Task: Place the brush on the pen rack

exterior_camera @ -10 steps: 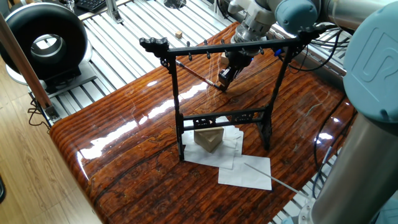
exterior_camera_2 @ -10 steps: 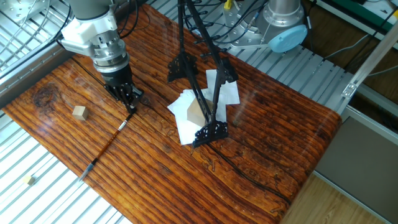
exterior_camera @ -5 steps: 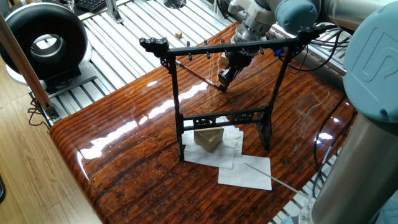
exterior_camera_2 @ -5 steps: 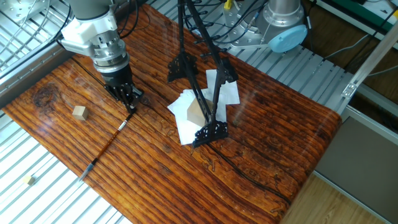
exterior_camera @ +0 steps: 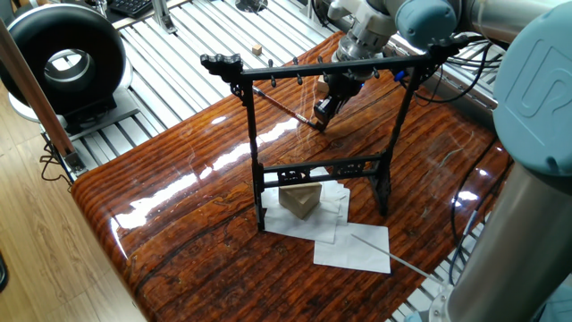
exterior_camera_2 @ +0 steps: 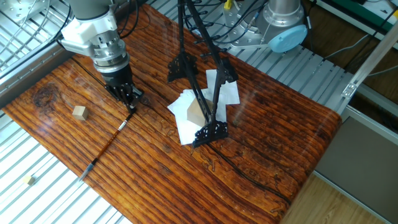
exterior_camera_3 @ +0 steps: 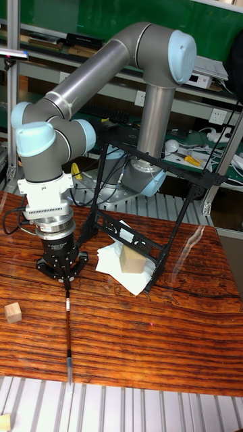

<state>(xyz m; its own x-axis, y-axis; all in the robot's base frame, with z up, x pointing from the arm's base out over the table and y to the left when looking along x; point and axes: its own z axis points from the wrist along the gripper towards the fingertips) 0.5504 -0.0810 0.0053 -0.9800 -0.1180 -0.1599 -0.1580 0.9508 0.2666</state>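
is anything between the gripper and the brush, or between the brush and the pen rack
Nothing visible. The gripper is down at the upper end of the brush, which lies flat on the table. The wood between it and the pen rack looks bare; the small wooden cube sits off to the far side.

A black pen rack (exterior_camera: 319, 134) stands over white paper sheets (exterior_camera: 353, 246) atop a glossy reddish-brown, dark-grained wooden table (exterior_camera: 197, 233); the arm (exterior_camera_3: 101, 74) is grey with pale blue joints.
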